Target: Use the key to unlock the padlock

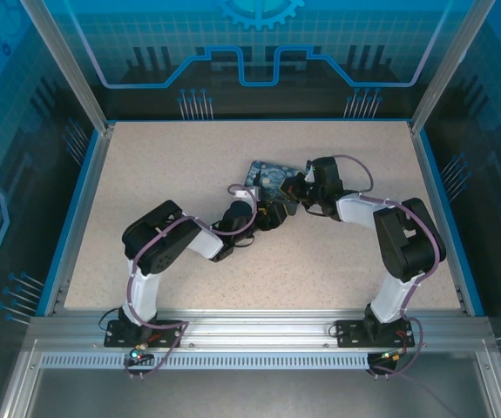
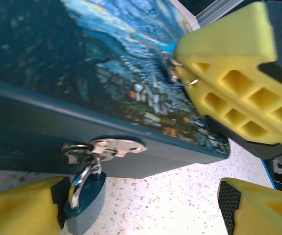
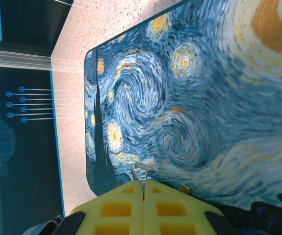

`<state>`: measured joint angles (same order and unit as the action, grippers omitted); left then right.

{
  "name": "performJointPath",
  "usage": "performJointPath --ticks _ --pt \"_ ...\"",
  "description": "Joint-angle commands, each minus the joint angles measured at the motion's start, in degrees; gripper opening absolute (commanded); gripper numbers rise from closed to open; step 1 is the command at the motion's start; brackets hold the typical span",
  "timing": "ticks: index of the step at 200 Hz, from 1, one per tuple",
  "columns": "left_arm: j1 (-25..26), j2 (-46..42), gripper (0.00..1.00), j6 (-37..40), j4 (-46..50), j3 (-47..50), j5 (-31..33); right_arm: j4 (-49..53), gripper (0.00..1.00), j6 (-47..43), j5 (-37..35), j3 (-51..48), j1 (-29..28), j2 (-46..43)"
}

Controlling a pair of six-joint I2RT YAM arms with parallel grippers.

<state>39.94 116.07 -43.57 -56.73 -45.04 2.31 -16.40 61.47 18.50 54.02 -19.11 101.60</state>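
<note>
The padlock [image 2: 84, 203], small with a teal body and a silvery shackle, hangs from the metal hasp [image 2: 114, 147] on the front edge of the Starry Night box [image 2: 106, 63]. My left gripper [image 2: 141, 208] is open. Its left finger lies against the padlock's side and the other stands far to the right. My right gripper [image 2: 182, 61] hovers over the box lid, shut on the key [image 2: 172, 73], whose wire ring juts from the pads. In the right wrist view the key's thin tip [image 3: 134, 173] pokes out of the shut right gripper [image 3: 143, 183] above the lid [image 3: 190, 98].
In the top view the box [image 1: 267, 176] lies mid-table toward the back, with the left gripper [image 1: 276, 212] and right gripper [image 1: 295, 187] meeting at its near edge. Speckled tabletop [image 1: 189, 174] surrounds it, bounded by blue rails and frame posts.
</note>
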Motion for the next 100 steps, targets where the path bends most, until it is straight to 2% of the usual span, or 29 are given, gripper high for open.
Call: performJointPath --ticks 1,32,71,100 --pt "0.0 1.6 0.79 -0.2 1.8 -1.0 1.6 3.9 0.00 0.1 -0.1 0.2 -0.2 1.6" --pt "-0.1 2.4 0.75 0.1 2.1 -1.3 1.9 3.7 0.00 0.1 -0.1 0.1 0.0 1.6" --pt "-0.2 3.0 0.63 1.4 2.9 -2.2 2.2 3.6 0.00 0.1 0.0 0.0 0.0 1.8" --pt "-0.2 3.3 0.60 2.0 4.0 -2.8 3.8 3.2 0.00 0.4 0.1 -0.1 0.1 2.3"
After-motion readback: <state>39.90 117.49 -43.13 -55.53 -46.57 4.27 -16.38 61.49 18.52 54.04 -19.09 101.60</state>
